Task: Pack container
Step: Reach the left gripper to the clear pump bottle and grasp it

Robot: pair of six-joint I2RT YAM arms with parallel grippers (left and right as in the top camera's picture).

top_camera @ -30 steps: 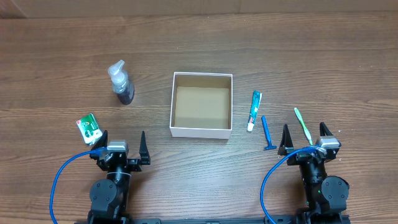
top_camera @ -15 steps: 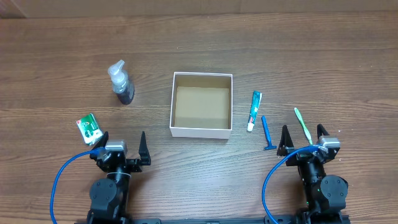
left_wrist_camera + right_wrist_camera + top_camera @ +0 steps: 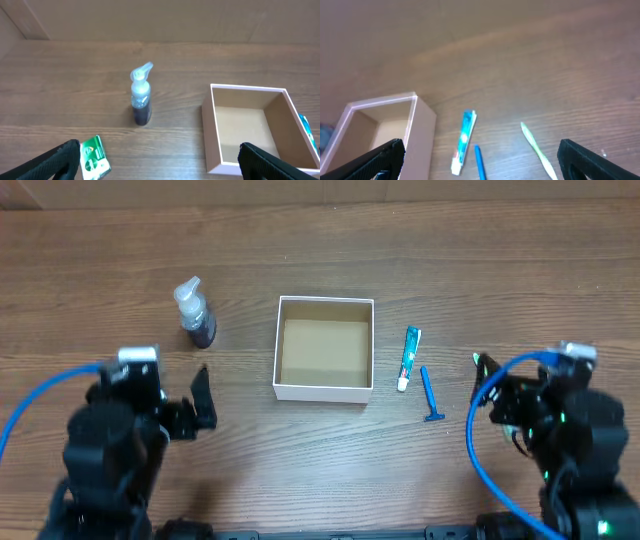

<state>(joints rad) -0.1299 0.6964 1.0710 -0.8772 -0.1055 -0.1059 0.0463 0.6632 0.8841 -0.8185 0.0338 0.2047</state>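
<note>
Judged light, stiff yet crushable, prone to slide: one box [image 3: 324,347], empty and open-topped, mid on the table [image 3: 320,240]; best pinched over one wall's rim. Left of box, one bottle [image 3: 195,312] and, farther left, one green packet [image 3: 94,157]; right of box, one tube [image 3: 409,358], one razor [image 3: 430,394], one toothbrush [image 3: 537,150]. Short of box on either side, left gripper [image 3: 160,155] and right gripper [image 3: 480,150], both spread wide, holding nothing.
</note>
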